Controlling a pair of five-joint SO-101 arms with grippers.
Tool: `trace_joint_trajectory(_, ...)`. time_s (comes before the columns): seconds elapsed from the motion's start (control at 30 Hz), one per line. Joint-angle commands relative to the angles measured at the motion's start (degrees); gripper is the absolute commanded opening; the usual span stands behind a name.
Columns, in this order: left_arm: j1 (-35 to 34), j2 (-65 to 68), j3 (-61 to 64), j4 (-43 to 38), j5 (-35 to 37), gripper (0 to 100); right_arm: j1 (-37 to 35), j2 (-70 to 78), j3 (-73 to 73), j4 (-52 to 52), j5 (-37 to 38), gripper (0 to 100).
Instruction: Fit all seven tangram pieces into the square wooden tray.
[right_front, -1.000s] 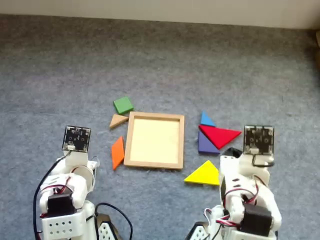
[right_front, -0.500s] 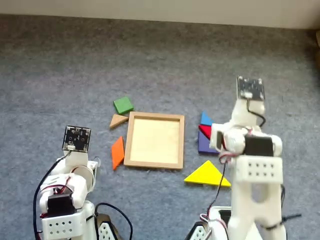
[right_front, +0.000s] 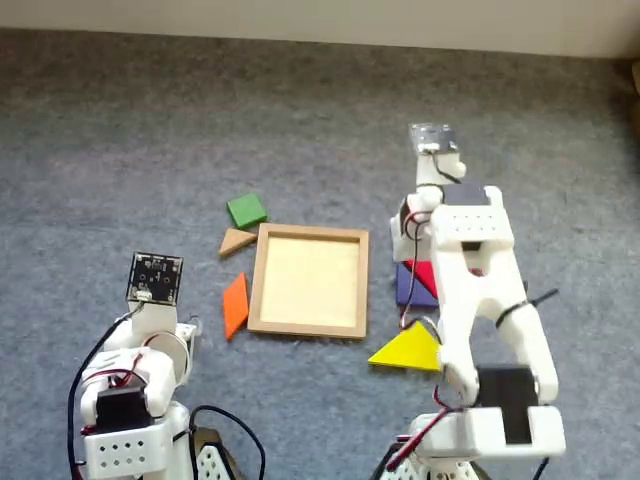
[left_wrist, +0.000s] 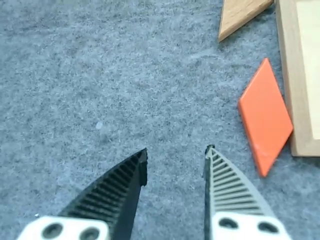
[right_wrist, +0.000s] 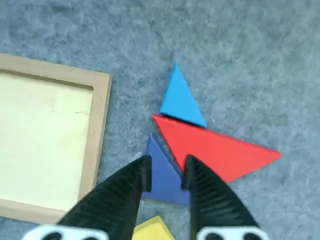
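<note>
Apparently right gripper (right_wrist: 166, 162) overhangs purple triangle (right_wrist: 167, 187) edge.

Bare square wooden tray (right_front: 306, 329) lies flat, tangram pieces (right_front: 235, 305) scattered either side.

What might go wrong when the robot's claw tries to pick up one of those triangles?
1. The right claw hangs over the red triangle, the purple triangle and the blue triangle, which lie packed together, so it may nudge or pinch the wrong one.
2. The pieces lie flat on the carpet, so the narrowly open claw might slip off an edge.
</note>
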Motion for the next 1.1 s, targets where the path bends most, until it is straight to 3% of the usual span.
trace_joint_trajectory(0.0,0.75,-3.03,-0.31,-1.14,-0.44,19,3.03,3.21,-7.69,-1.71,5.80,1.9)
trace_joint_trajectory(0.2,0.84,-3.03,-0.31,-1.14,-0.53,19,8.57,14.02,-15.16,-4.18,6.33,1.1)
trace_joint_trajectory(0.6,0.84,-3.03,-0.31,-1.14,-0.53,19,16.31,23.69,-17.45,-4.97,20.04,0.9)
trace_joint_trajectory(1.07,0.92,-3.03,-0.31,-1.14,-0.53,19,18.33,23.60,-15.08,15.34,28.92,0.6)
